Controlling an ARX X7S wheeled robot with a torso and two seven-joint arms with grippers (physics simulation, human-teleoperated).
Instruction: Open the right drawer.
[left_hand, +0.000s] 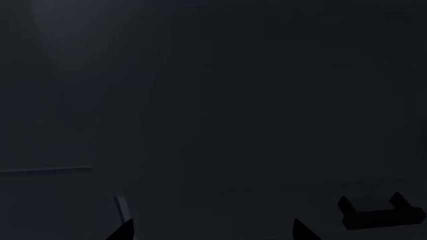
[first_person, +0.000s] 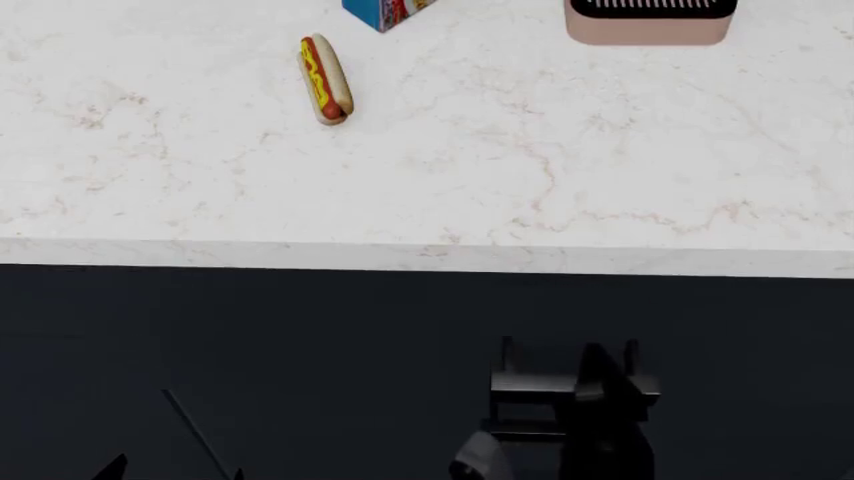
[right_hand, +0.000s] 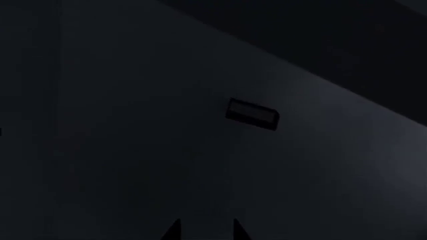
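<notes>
White marbled countertop (first_person: 534, 170) fills the far half of our head view, its pale front edge running straight across; below it we see only dark navy cabinet front (first_person: 267, 340). On the counter: a hot dog (first_person: 326, 79) with a mustard line lying far left of centre, a blue box (first_person: 387, 10) just beyond it cut by the frame, and a pinkish appliance (first_person: 649, 22) with a dark slotted top at far right. All three sit well apart from the front edge.

The right drawer (first_person: 747, 350) is under the counter on the right; it is closed. Its black bar handle (first_person: 561, 384) stands on two posts. Our right gripper (first_person: 603, 380) is still short of the handle, one dark finger only seeming to overlap the bar; it is not grasping yet. Right wrist view shows two fingertips close together and a small dark handle (right_hand: 251, 114) ahead on the panel.

Left gripper (left_hand: 212, 231) is released, fingertips (left_hand: 122, 231) wide apart, facing the dim front.
</notes>
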